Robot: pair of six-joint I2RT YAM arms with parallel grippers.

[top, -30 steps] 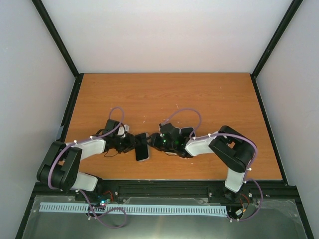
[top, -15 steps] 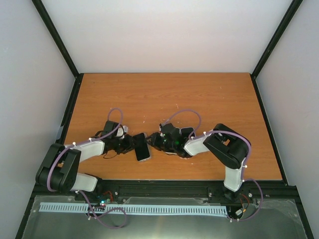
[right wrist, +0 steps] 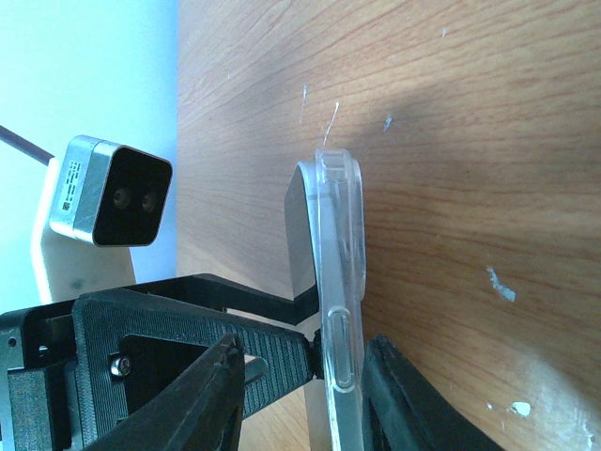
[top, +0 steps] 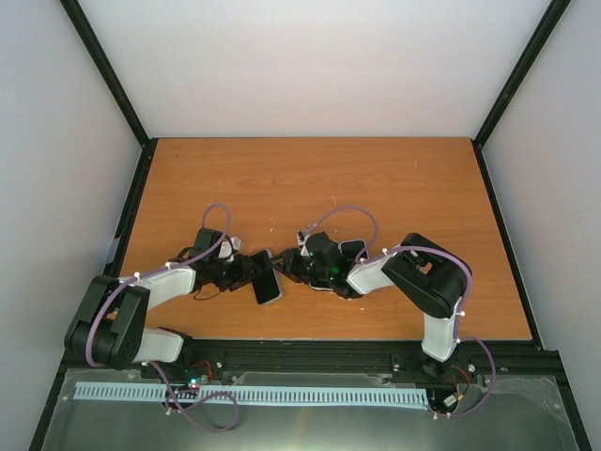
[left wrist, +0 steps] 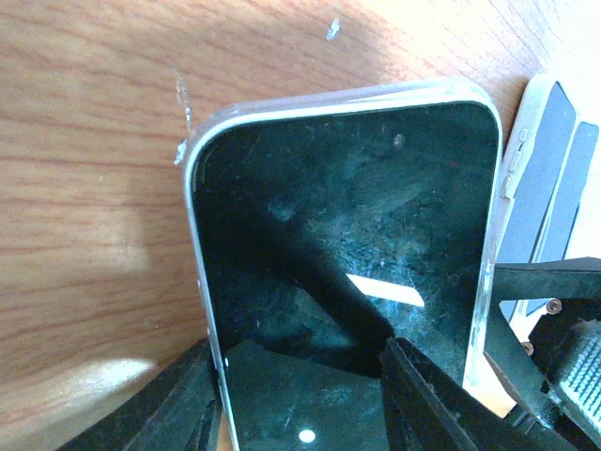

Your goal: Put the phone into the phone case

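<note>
Phone (left wrist: 347, 244) tilted more | right wrist alone: right gripper (right wrist: 300, 376) open around phone case (right wrist: 338, 244) edge | left gripper (left wrist: 300, 385) grip unclear

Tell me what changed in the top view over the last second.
The left tool stayed about where it was. The phone between them turned from roughly straight to slightly slanted. The right arm's elbow swung a little left. No grasp or release is visible. Both tools stay at the phone, with the phone case against it, on the table.
</note>
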